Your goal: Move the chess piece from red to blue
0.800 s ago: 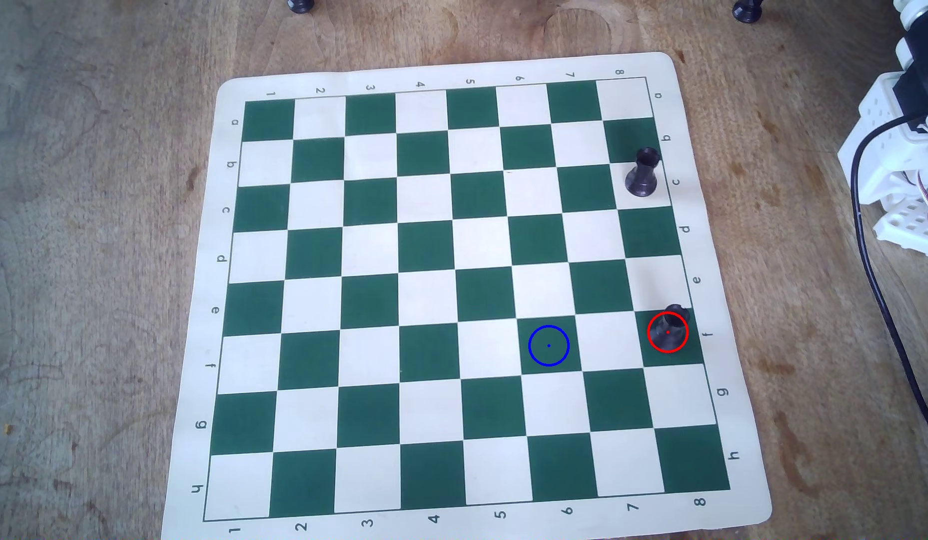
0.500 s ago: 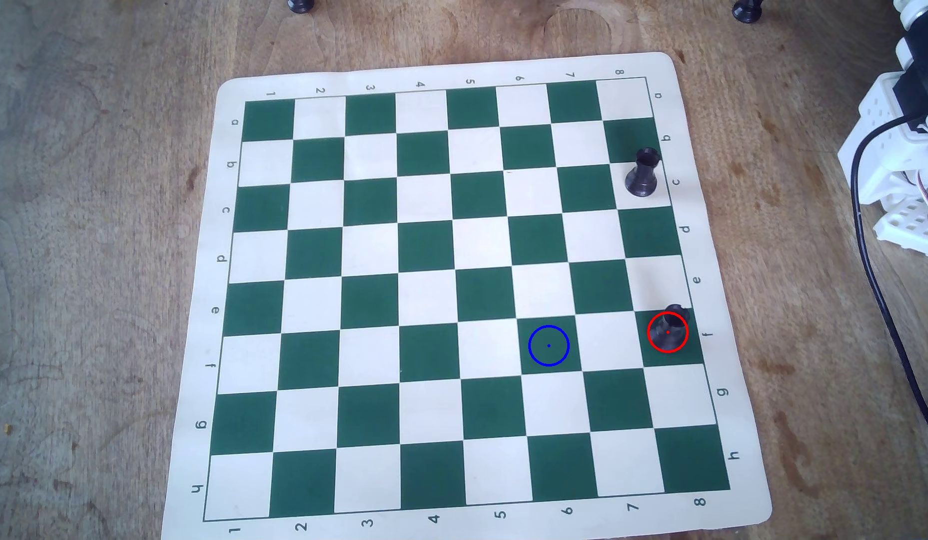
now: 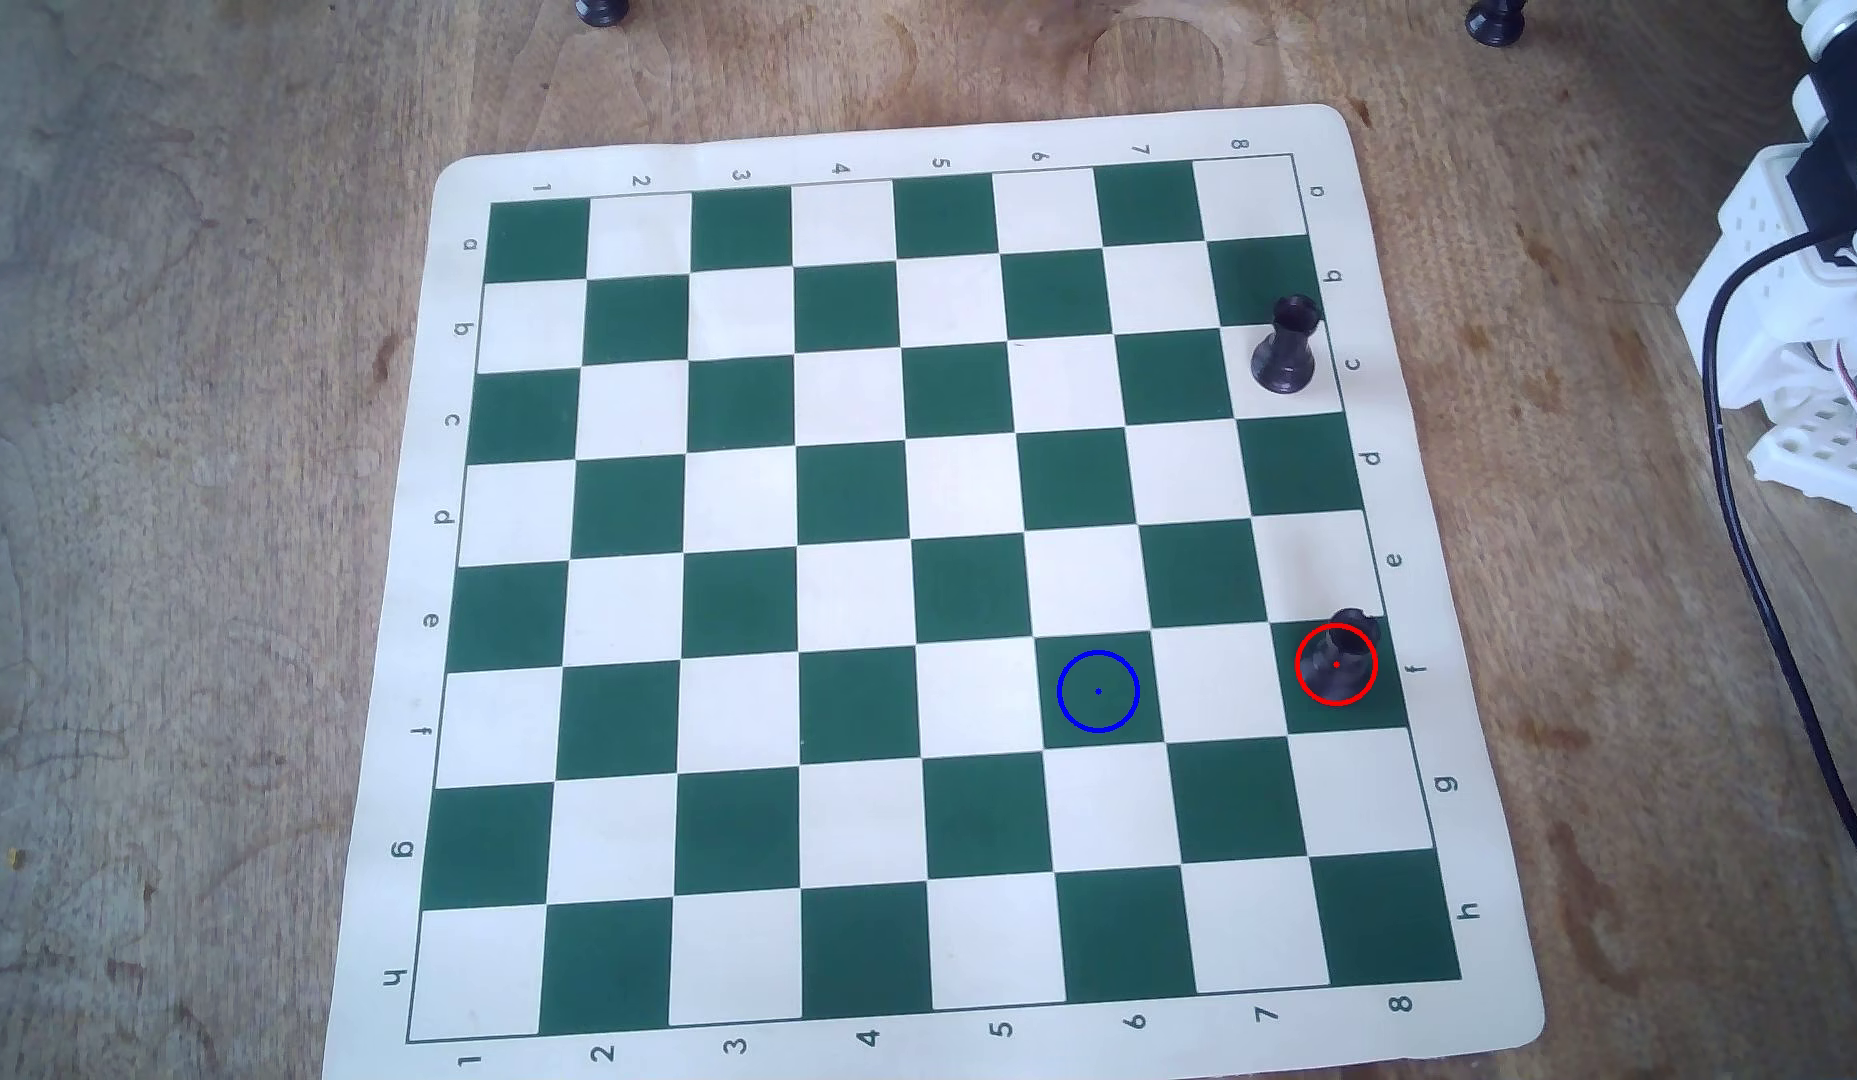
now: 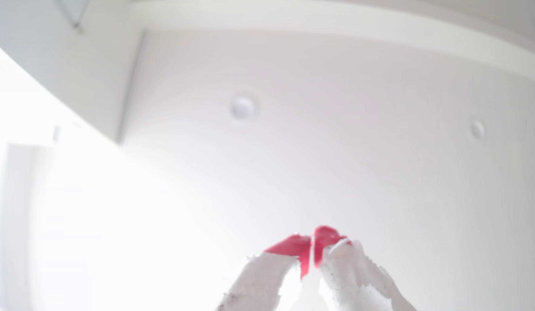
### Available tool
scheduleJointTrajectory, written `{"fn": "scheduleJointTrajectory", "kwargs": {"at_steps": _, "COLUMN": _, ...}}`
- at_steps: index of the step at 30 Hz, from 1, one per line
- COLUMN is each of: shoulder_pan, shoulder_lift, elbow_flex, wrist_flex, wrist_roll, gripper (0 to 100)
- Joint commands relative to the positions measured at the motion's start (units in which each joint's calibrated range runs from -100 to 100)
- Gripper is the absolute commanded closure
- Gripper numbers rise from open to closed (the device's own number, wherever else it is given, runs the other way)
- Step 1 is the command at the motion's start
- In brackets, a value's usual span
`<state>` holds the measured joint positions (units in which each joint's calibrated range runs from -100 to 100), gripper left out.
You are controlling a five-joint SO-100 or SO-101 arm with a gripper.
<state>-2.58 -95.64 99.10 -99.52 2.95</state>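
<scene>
So basically nothing's done yet. In the overhead view the rook (image 3: 1337, 656) I'm supposed to move is sitting right inside the red circle (image 3: 1299, 680), on the dark square at the right edge of the chessboard (image 3: 508, 166), row f. The blue circle (image 3: 1065, 714) is two squares to its left in the same row, on another dark square, with nothing in it. There's a second rook (image 3: 1285, 346) further up the same edge, and that one isn't my job.

My arm (image 3: 1807, 312) is parked off the board at the right side of the tabletop (image 3: 176, 519). The whole job is left, I'd say: reach, grab, carry, drop.

As for my jaws (image 4: 311, 237), the wrist view just stares up at a washed-out ceiling, and the red-tipped fingers (image 4: 290, 245) look pressed together at the tips, clenched on nothing, touching nothing.
</scene>
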Motion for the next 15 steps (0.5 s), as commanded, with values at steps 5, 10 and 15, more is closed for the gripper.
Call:
{"fn": "scheduleJointTrajectory", "kwargs": {"at_steps": 5, "shoulder_pan": -0.4, "shoulder_lift": -0.1, "elbow_flex": 0.8, "wrist_flex": -0.2, "wrist_roll": 0.1, "gripper": 100}}
{"fn": "scheduleJointTrajectory", "kwargs": {"at_steps": 10, "shoulder_pan": -0.4, "shoulder_lift": -0.1, "elbow_flex": 0.8, "wrist_flex": -0.2, "wrist_roll": 0.1, "gripper": 100}}
{"fn": "scheduleJointTrajectory", "kwargs": {"at_steps": 15, "shoulder_pan": -0.4, "shoulder_lift": -0.1, "elbow_flex": 0.8, "wrist_flex": -0.2, "wrist_roll": 0.1, "gripper": 99}}
